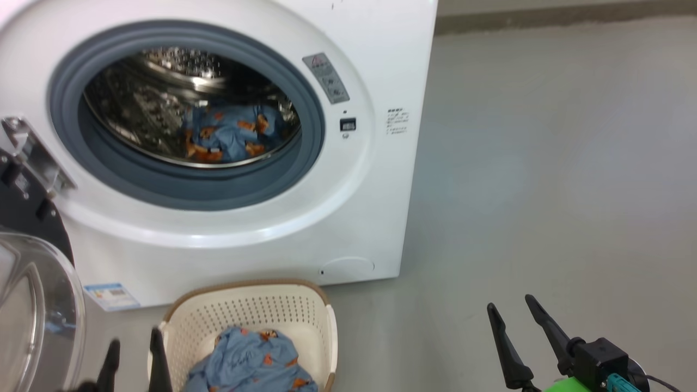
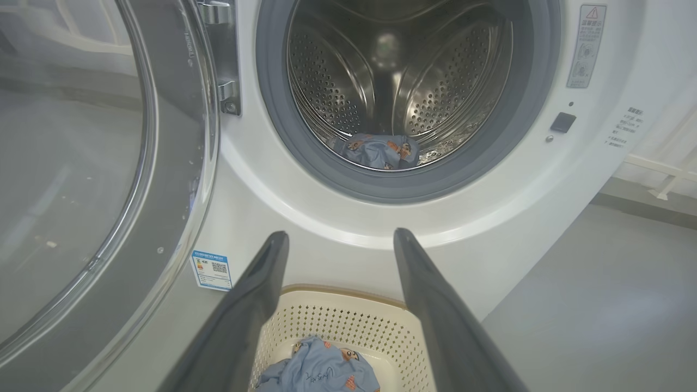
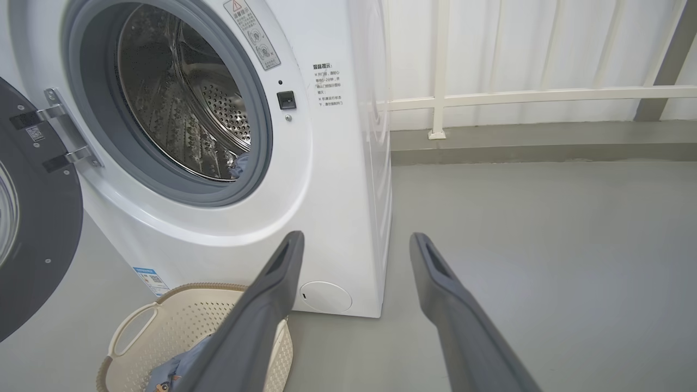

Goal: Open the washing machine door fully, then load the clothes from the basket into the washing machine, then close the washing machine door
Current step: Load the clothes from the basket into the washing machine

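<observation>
The white washing machine stands with its door swung wide to the left on a metal hinge. Blue printed clothes lie in the steel drum. More blue clothes sit in the cream basket on the floor in front. My left gripper hangs open just left of the basket, nothing between its fingers. My right gripper is open over bare floor to the right. In the left wrist view the door is at the left, the basket is below my left gripper.
Grey floor stretches to the right of the machine. A white railing and pale curtain run along the wall behind. A blue label sticker sits low on the machine's front.
</observation>
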You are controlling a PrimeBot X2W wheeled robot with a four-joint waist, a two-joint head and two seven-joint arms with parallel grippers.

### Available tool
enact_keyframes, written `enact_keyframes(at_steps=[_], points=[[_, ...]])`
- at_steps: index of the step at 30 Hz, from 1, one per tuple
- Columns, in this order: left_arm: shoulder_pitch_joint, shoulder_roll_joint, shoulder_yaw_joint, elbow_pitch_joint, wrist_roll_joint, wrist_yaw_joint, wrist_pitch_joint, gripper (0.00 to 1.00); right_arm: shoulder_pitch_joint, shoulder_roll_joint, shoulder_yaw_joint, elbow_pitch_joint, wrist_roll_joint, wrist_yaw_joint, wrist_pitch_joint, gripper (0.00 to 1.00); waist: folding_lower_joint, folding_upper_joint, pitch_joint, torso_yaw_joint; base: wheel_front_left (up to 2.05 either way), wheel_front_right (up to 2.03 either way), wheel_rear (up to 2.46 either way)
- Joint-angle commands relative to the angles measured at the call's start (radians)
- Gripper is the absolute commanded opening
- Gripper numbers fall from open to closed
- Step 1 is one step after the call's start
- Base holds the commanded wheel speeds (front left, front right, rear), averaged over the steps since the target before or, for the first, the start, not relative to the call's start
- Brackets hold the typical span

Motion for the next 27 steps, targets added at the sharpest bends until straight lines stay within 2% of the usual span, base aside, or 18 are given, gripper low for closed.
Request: enact_keyframes(at_steps=[1,11,27], points=[[0.013,0.010,0.031,-0.048,-0.007,0.011,-0.006,1.00,-0.006,-0.008,0.027,-0.025,-0.013,0.002,-0.005,1.00,0.0000,0.0000,-0.037,-0.017,0.00,0.00,0.00],[0.178,0.010,0.021,-0.193,-0.027,0.052,-0.006,1.00,0.032,-0.025,0.007,-0.040,-0.017,0.002,-0.005,1.00,0.0000,0.0000,-0.088,-0.033,0.00,0.00,0.00],[0.224,0.010,0.009,-0.245,-0.009,0.027,-0.006,1.00,0.068,-0.018,-0.050,-0.060,-0.014,0.002,-0.005,1.00,0.0000,0.0000,-0.096,-0.002,0.00,0.00,0.00]])
